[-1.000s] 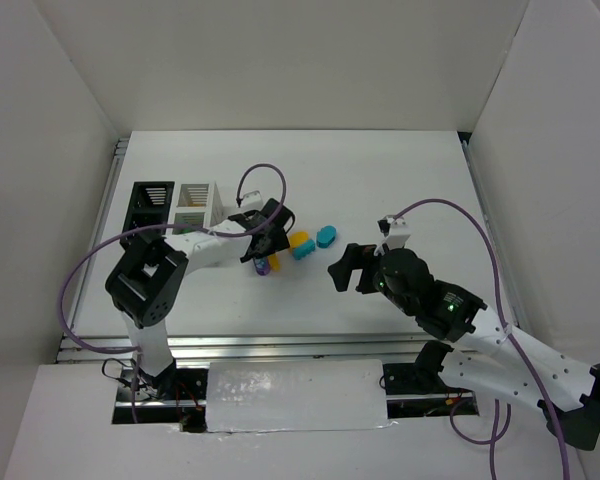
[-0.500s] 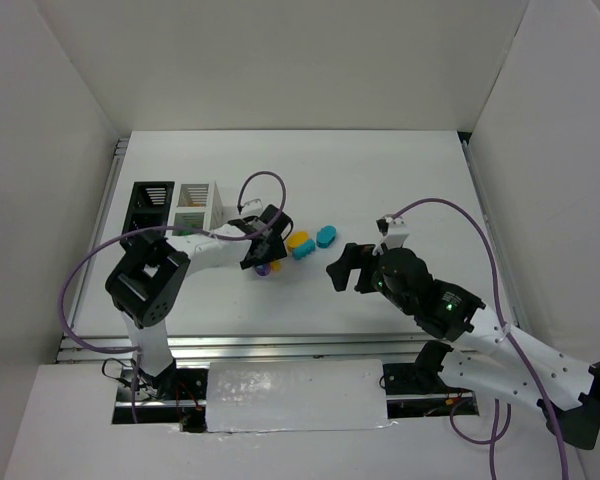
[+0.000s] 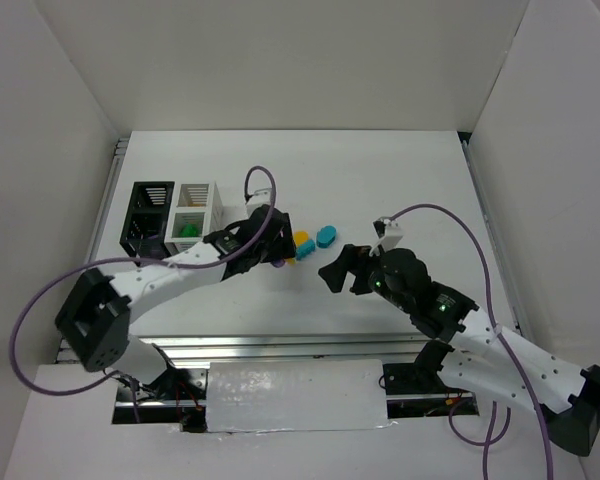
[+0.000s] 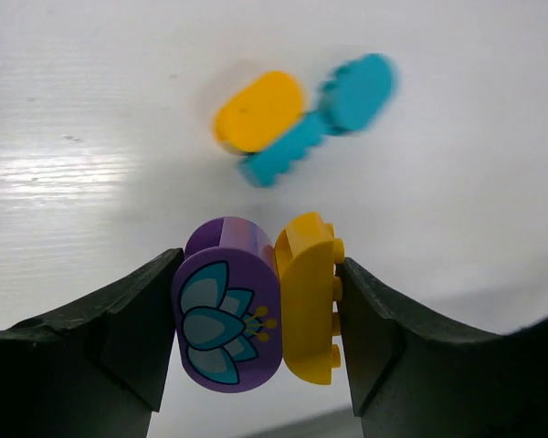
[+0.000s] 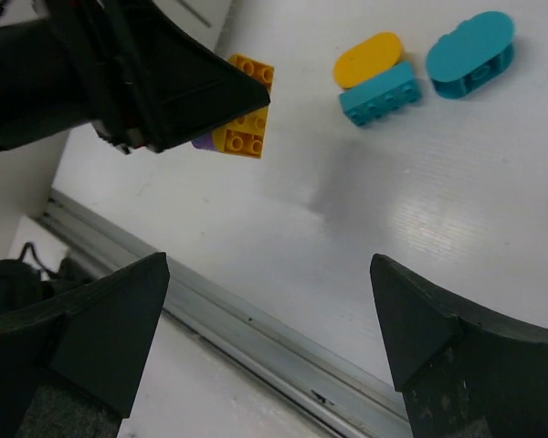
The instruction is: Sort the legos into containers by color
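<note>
Right gripper (image 5: pixel 265 274) – spread, empty, near-middle of table (image 3: pixel 400 180) | left gripper (image 4: pixel 256 319) – clamped on purple lego (image 4: pixel 226 315) plus yellow lego (image 4: pixel 309 310), mid-table | beyond: 3 loose legos, yellow oval (image 5: pixel 368 58), teal brick (image 5: pixel 380 93), teal oval (image 5: pixel 469 53) | left edge: black container (image 3: pixel 150 188), white container (image 3: pixel 194 188) holding 1 green lego (image 3: pixel 186 230) | we judge sorting barely begun.

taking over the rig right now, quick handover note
Left gripper: shut on a purple brick and a yellow brick at once, so mixed colours.
Right gripper: open, empty, above the table.
Loose on the table: yellow oval, teal brick, teal oval.
Done: green pieces in the white box; black box contents unclear.
Left: split the pair, sort all five.
</note>
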You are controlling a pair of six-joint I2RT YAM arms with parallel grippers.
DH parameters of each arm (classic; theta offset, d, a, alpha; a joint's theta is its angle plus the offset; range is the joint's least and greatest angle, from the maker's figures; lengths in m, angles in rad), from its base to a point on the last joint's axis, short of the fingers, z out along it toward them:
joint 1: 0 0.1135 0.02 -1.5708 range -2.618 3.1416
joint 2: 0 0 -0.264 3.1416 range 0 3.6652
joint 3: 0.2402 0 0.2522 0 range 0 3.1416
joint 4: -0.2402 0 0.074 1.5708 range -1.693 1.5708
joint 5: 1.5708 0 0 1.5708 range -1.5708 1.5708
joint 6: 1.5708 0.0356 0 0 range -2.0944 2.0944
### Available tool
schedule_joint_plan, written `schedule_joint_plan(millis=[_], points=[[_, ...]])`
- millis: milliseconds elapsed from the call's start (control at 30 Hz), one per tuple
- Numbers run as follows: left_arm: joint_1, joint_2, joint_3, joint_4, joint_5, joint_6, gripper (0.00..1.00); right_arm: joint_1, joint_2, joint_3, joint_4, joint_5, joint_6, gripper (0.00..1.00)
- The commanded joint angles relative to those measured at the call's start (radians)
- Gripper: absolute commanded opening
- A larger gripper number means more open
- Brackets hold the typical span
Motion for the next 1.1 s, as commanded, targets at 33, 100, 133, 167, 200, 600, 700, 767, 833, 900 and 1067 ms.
schedule_joint_plan(millis=[33, 100, 133, 167, 200, 600, 700, 767, 833, 900, 1067], points=[[-0.031, -0.192, -0.038, 0.045, 0.006, 0.038, 0.00, -0.010, -0.060, -0.053, 0.189, -0.164, 0.051, 0.97], [-0.033, -0.259, -0.047, 0.036, 0.015, 0.009, 0.00, -0.005, -0.047, -0.081, 0.291, -0.228, 0.071, 0.95], [-0.033, -0.278, -0.048, 0.030, 0.025, 0.001, 0.00, -0.005, -0.034, -0.096, 0.333, -0.267, 0.081, 0.95], [-0.033, -0.293, -0.051, 0.025, 0.029, -0.028, 0.00, -0.001, -0.018, -0.098, 0.383, -0.281, 0.098, 0.94], [-0.034, -0.314, -0.051, 0.022, 0.043, -0.039, 0.00, 0.002, 0.011, -0.104, 0.416, -0.290, 0.104, 0.93], [-0.077, -0.355, -0.024, -0.009, 0.054, -0.132, 0.00, 0.111, 0.212, -0.110, 0.744, 0.021, 0.192, 0.77], [-0.086, -0.351, -0.024, -0.001, 0.060, -0.140, 0.00, 0.130, 0.279, -0.070, 0.763, 0.052, 0.181, 0.72], [-0.089, -0.351, -0.024, -0.002, 0.060, -0.148, 0.00, 0.143, 0.308, -0.069, 0.795, 0.083, 0.175, 0.68], [-0.097, -0.353, -0.024, -0.010, 0.051, -0.152, 0.00, 0.163, 0.307, -0.095, 0.862, 0.147, 0.167, 0.65], [-0.102, -0.354, -0.025, -0.016, 0.049, -0.162, 0.00, 0.168, 0.310, -0.105, 0.884, 0.193, 0.166, 0.61], [-0.114, -0.356, -0.041, 0.010, 0.075, -0.174, 0.00, 0.180, 0.342, -0.125, 0.979, 0.242, 0.143, 0.51]])
